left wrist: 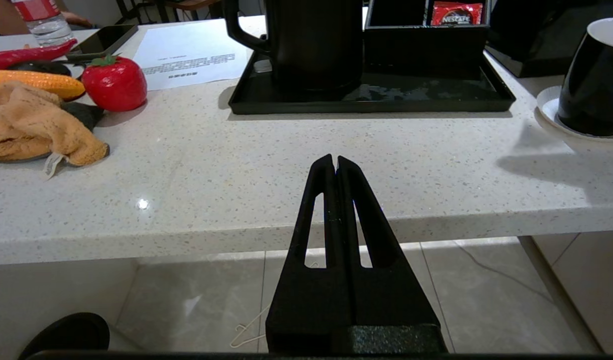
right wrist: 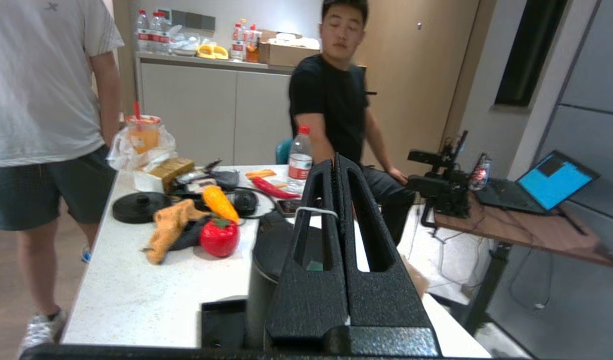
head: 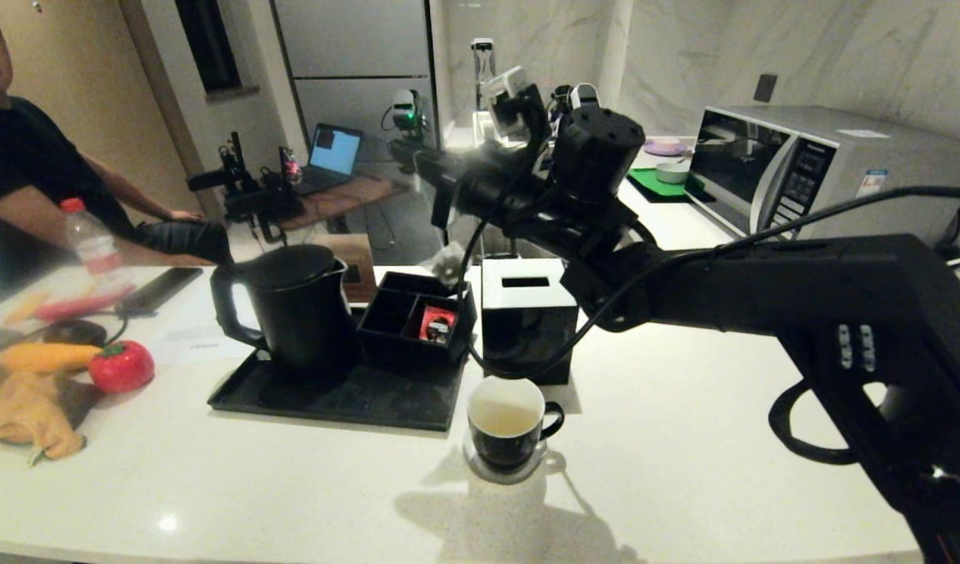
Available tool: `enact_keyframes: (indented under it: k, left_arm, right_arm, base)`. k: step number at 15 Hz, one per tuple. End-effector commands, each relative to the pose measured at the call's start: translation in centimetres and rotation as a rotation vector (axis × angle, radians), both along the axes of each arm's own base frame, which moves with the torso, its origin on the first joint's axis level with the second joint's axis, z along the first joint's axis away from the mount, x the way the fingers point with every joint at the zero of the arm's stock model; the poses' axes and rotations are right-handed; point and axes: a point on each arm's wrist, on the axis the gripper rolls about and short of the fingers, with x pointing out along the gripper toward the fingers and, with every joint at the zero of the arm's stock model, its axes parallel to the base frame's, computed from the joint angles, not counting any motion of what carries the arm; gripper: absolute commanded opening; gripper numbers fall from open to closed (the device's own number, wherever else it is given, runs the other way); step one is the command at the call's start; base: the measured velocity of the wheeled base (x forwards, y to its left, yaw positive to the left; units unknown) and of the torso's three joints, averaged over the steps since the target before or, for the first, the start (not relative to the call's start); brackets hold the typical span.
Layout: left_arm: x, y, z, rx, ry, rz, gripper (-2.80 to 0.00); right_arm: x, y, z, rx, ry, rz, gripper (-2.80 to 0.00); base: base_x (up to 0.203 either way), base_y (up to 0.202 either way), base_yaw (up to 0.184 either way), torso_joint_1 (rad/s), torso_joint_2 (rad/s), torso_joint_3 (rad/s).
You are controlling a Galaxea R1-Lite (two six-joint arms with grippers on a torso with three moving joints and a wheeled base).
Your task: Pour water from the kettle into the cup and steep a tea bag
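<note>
— Tea bag (head: pixel 449 262): where does it hang, and what has it?

— It dangles as a greyish blur under the right gripper (head: pixel 442 196), above the far side of the black compartment box (head: pixel 413 317). The fingers are pressed together, and a thin white string (right wrist: pixel 316 211) crosses them in the right wrist view, so I judge it is pinched by the string, long axis hanging straight down.

— And the cup (head: pixel 505 419)?

— Nearer the robot and lower than the bag, a little to the right, on its saucer (head: pixel 480 470), with pale water (head: pixel 502 421) already in it. The bag must come back toward the robot and down. The right arm is the nearer one; the left gripper (left wrist: pixel 335 160) sits closed and empty above counter height.

— The surface?

— A white speckled counter (head: pixel 292 486). The kettle (head: pixel 300 305) stands on the black tray (head: pixel 331 403), left of the box; the black cube box (head: pixel 527 309) is just behind the cup.

— Beyond?

— A microwave (head: pixel 801 168) on the right, a laptop (head: pixel 333 153) on a desk, and a seated person (head: pixel 26 164) at far left.
</note>
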Motion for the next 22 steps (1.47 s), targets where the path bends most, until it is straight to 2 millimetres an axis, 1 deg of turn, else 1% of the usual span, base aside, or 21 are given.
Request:
enact_keyframes:
  k: [1, 6, 7, 17, 22]
  left_arm:
    - [0.0, 0.0, 0.0, 0.000, 0.000, -0.001, -2.80]
    - [0.0, 0.0, 0.0, 0.000, 0.000, -0.001, -2.80]
    - [0.0, 0.0, 0.0, 0.000, 0.000, -0.001, -2.80]
    - [0.0, 0.0, 0.0, 0.000, 0.000, -0.001, -2.80]
    - [0.0, 0.0, 0.0, 0.000, 0.000, 0.000, -2.80]
  right_arm:
    - [1.1, -1.4, 0.1, 0.003, -0.006, -0.035, -2.80]
    - [3.9, -4.6, -0.9, -0.008, 0.010, -0.121, -2.80]
    - [4.2, -5.0, -1.1, -0.010, 0.012, -0.131, -2.80]
    - [6.7, -6.6, -3.7, -0.034, 0.050, -0.183, -2.80]
    - [7.1, -7.0, -4.1, -0.037, 0.054, -0.195, -2.80]
  base:
    - [0.000, 0.000, 0.000, 0.000, 0.00, 0.000]
    - [0.000, 0.000, 0.000, 0.000, 0.00, 0.000]
    - [0.000, 0.000, 0.000, 0.000, 0.00, 0.000]
    - [0.000, 0.000, 0.000, 0.000, 0.00, 0.000]
    - [0.000, 0.000, 0.000, 0.000, 0.00, 0.000]
